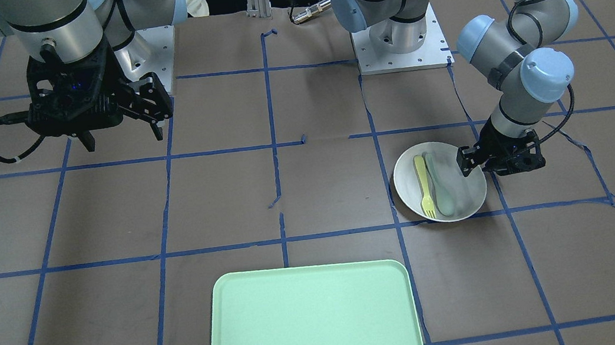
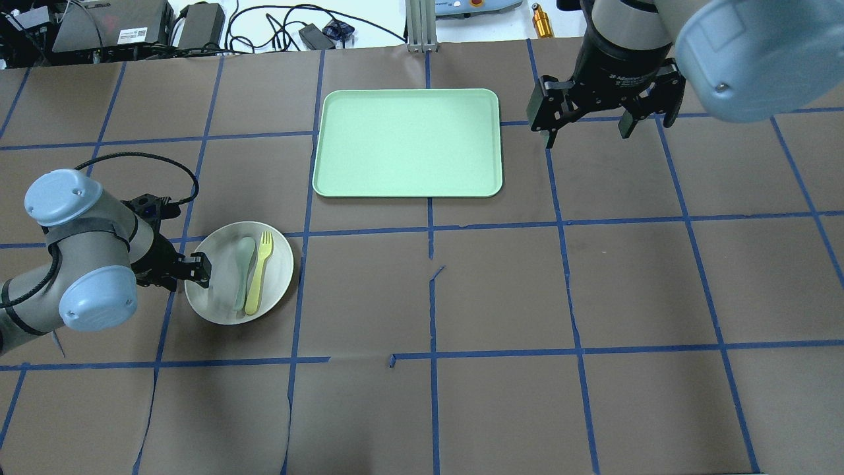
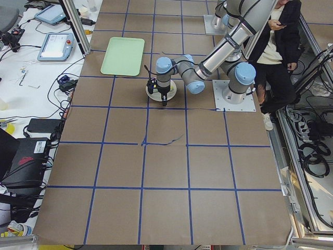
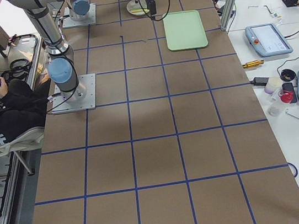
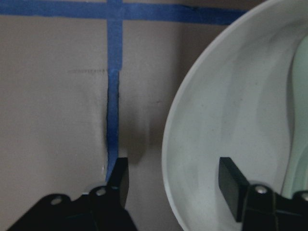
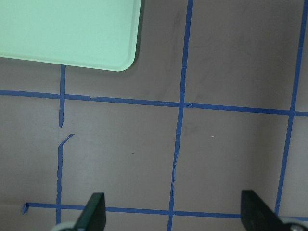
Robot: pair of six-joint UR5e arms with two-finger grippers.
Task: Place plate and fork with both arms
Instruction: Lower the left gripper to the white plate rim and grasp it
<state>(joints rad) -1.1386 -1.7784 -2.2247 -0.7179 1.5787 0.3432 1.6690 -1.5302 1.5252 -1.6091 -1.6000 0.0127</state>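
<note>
The white plate (image 2: 279, 262) lies on the table at my left, also seen in the front view (image 1: 469, 191). In it the pale yellow fork (image 2: 257, 274) (image 1: 423, 186) lies beside a grey-green spoon (image 2: 241, 272). My left gripper (image 2: 191, 270) (image 1: 470, 166) is low and open, astride the plate's near rim. In the left wrist view (image 5: 173, 185) one finger is inside the plate (image 5: 226, 106) and the other outside on the paper. My right gripper (image 2: 587, 135) (image 1: 125, 138) is open and empty, high above the table to the right of the tray.
The pale green tray (image 2: 407, 142) (image 1: 313, 326) lies empty at the far middle of the table; its corner shows in the right wrist view (image 6: 67, 29). Blue tape lines cross the brown paper. The arm bases (image 1: 396, 36) stand at the robot's edge. A seated person (image 3: 281, 41) is beside the robot.
</note>
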